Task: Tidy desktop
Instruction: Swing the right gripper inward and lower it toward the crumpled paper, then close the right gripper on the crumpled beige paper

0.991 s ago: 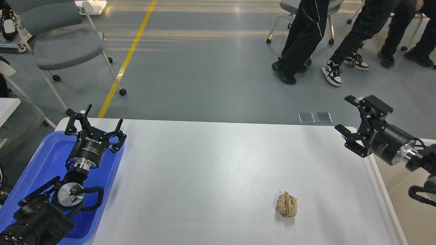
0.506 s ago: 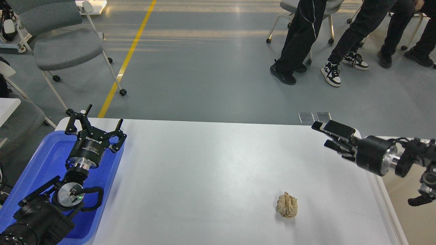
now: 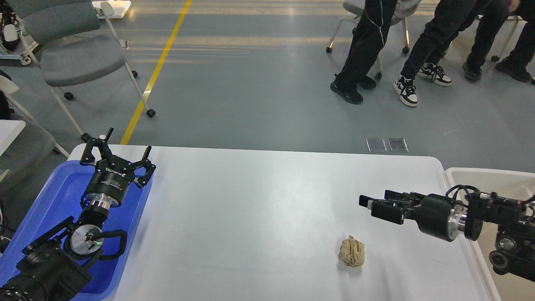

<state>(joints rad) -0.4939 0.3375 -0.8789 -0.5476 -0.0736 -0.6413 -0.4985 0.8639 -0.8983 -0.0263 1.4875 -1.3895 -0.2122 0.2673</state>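
The white desktop (image 3: 259, 217) fills the lower part of the head view. A crumpled beige paper ball (image 3: 352, 256) lies on it at the front right. My right gripper (image 3: 372, 205) reaches in from the right, level and side-on, and hovers above and slightly right of the ball. Its two fingers show a little apart and hold nothing. My left gripper (image 3: 117, 152) is open and empty, pointing away over the far right end of the blue tray (image 3: 54, 196).
A cream-beige bin (image 3: 493, 179) stands off the desktop's right edge, under my right arm. Beyond the table a grey wheeled chair (image 3: 79, 58) stands at the far left. People's legs (image 3: 368, 50) show at the far right.
My right gripper has swung down and to the left, from above the table's far right corner to just above the paper ball, uncovering the bin. The left arm has not moved.
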